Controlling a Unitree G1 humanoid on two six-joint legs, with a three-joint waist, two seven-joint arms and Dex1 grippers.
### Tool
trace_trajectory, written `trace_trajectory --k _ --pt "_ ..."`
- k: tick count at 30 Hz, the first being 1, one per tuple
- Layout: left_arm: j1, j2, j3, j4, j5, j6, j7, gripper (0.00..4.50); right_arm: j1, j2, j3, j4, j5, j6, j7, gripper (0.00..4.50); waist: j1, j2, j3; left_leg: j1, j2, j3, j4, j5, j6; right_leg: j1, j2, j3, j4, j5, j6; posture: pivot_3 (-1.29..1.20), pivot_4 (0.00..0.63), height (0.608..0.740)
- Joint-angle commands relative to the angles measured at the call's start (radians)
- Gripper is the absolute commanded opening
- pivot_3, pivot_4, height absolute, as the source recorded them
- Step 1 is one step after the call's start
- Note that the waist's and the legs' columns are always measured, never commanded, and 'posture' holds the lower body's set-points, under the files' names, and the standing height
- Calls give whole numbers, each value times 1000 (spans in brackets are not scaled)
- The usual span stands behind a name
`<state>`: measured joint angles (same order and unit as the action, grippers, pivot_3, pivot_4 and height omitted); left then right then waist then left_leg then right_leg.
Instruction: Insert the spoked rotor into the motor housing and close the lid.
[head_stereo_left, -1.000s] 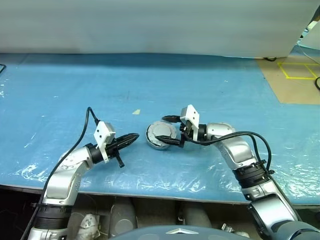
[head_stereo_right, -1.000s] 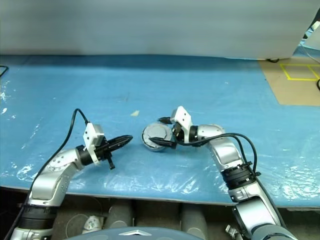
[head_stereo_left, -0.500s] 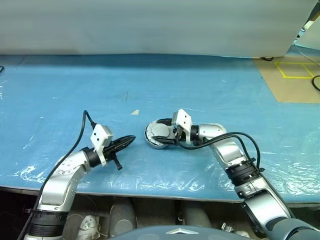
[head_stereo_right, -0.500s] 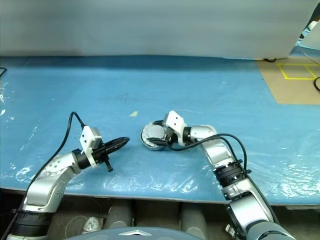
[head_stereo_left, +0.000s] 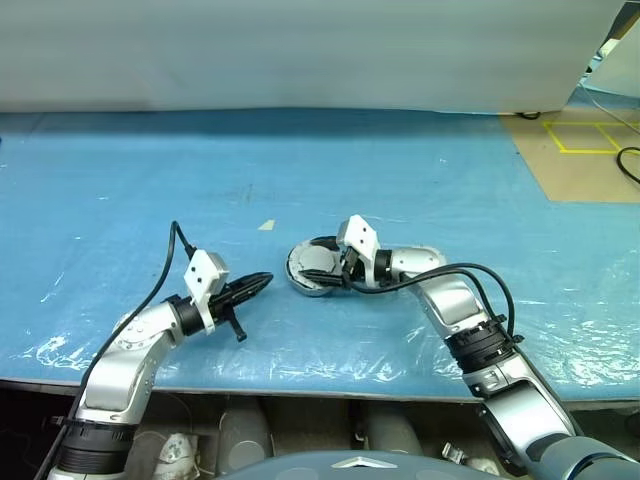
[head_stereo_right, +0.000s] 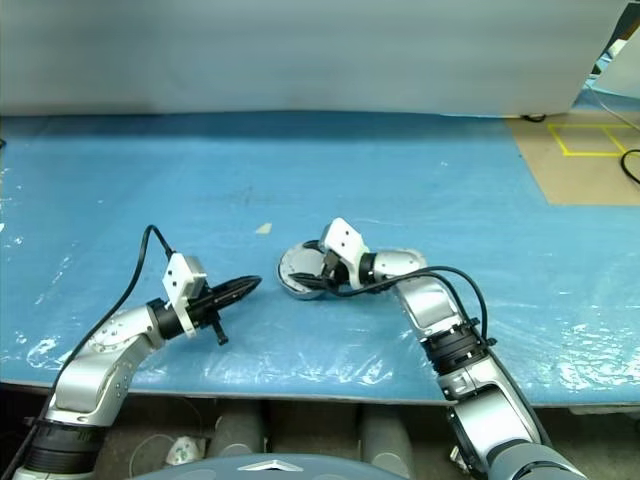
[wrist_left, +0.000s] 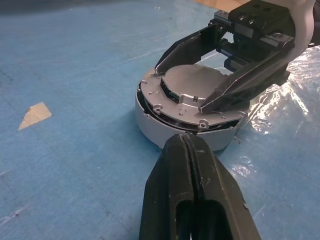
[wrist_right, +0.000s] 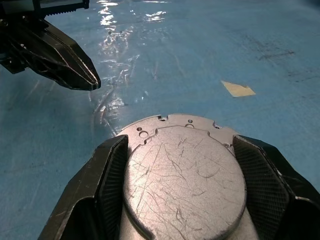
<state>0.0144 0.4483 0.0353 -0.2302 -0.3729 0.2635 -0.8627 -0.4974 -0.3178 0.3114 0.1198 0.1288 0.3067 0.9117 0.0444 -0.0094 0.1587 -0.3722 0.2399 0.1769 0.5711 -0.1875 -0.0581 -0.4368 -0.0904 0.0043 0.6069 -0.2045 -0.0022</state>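
Since the earlier frame my right end effector (head_stereo_left: 322, 271) has come further over the motor housing (wrist_left: 165, 127), and its fingers have narrowed from wide open to a grip on the lid (wrist_right: 185, 177). Now I see one black finger (wrist_right: 107, 175) on each side of the round scratched silver lid, both touching its edge. The lid sits on top of the housing but not fully down: in the left wrist view it is a little tilted and a dark gap shows under its rim. The housing stands on the blue table (head_stereo_left: 420, 180), near the middle, between my two arms. I cannot see the spoked rotor; the lid covers the inside of the housing. My left end effector (head_stereo_left: 262, 281) is closed with nothing in it, and its tip points at the housing from just beside it, not touching. A small piece of beige tape (head_stereo_left: 266, 225) lies on the table behind the housing.
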Motion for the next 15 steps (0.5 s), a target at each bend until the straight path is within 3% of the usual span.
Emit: trace_trajectory --k 1,15 --pt "1 7 12 -14 -12 -25 5 0 -14 21 -15 -42 36 89 -11 2986 0 0 0 0 0 0 0 0 0 0 0 0 0 0 0 0 150 740" --pt "8 14 10 5 -7 -46 5 0 -42 57 21 -16 -27 110 -82 2986 -2 0 0 1 0 0 0 0 0 1 0 0 0 0 0 0 150 740"
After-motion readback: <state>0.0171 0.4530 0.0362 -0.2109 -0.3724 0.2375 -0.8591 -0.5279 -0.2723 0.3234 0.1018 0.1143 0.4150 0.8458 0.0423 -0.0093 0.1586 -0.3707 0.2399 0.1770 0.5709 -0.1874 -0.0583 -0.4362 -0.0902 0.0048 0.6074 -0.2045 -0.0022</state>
